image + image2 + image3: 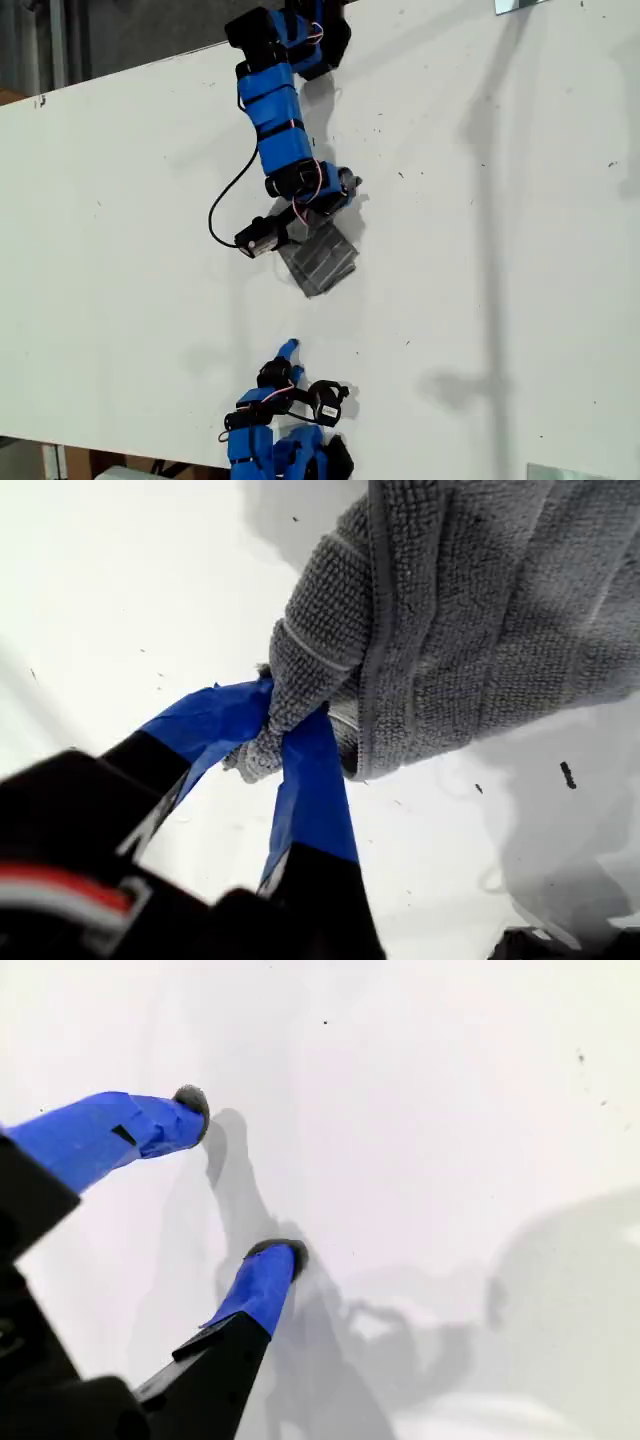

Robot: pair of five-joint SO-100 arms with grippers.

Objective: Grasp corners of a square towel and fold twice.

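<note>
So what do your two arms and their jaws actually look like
Both my arms are bright blue segments joined by black motor blocks, with thin red and white wires at the joints. A black cable loops off the arm at the exterior view's top. My first gripper and my second gripper have blue tapered jaws, the second's tipped with dark pads.

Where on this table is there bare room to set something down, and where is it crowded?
The table is bare across the exterior view's left and right stretches. It is crowded down the middle: my first gripper is shut on the towel, and my second gripper, open, sits near the view's bottom edge, with a bare strip between it and the towel.
</note>
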